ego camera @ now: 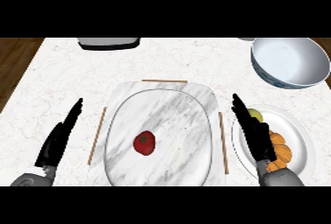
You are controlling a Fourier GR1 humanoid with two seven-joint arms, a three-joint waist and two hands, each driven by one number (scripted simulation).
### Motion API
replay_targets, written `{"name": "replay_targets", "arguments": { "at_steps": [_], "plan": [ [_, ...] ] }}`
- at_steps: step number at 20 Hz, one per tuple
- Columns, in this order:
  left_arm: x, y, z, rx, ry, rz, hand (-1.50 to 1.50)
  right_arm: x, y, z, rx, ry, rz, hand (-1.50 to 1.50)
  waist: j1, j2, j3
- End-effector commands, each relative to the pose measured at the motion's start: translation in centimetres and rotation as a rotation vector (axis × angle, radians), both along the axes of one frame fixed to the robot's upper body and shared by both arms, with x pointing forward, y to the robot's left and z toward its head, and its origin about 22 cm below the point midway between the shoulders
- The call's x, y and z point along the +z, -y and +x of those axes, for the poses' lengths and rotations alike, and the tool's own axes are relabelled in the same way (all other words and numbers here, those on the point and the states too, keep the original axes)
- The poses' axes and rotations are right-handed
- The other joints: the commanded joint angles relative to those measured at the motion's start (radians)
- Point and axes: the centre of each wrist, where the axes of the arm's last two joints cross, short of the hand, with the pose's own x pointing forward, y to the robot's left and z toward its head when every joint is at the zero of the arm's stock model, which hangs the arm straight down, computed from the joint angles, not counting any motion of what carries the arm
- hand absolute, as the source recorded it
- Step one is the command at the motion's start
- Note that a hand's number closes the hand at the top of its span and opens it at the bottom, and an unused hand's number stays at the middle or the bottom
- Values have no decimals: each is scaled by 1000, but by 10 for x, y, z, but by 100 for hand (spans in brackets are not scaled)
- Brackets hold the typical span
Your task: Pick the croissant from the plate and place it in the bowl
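Golden-brown croissant (282, 151) lies on the white plate (298, 127) by the worktop's right edge, partly under the right hand (257, 135), fingers straight. Left hand (58, 140) flat-fingered too. Bowl (291, 61) sits at far-right corner.

A white, faintly veined marble worktop (58, 74) carries a large marble tray (174, 113) with thin wooden edging at its centre. To the tray's right a white plate (298, 127) rests near the worktop's edge, and a white bowl with a blue-patterned outside (291, 61) stands tilted at the far right corner. A dark-based appliance (108, 43) sits at the far edge, partly cut off. Dark wooden floor (14, 61) shows at left.
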Motion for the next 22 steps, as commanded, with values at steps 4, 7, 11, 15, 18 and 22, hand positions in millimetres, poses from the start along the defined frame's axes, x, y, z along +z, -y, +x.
{"name": "replay_targets", "arguments": {
  "at_steps": [4,7,11,15,18,22],
  "plan": [
    [68,-1,42,89,280,-156,0,49,-45,7,356,214,237,-150,19,0,-40],
    [71,-5,42,109,299,-218,0,78,9,28,347,407,-376,-150,12,-39,-65],
    [97,-38,37,156,356,-296,0,39,-7,-26,88,609,-190,-150,-11,-5,-41],
    [85,-24,37,163,358,-320,0,41,2,-79,176,639,-260,-150,-11,5,-42],
    [99,-41,41,182,345,-332,0,71,19,-100,175,624,-418,-150,-27,1,-44],
    [114,-48,37,164,344,-324,0,103,47,-108,127,515,-620,-150,-19,1,-44]
  ]
}}
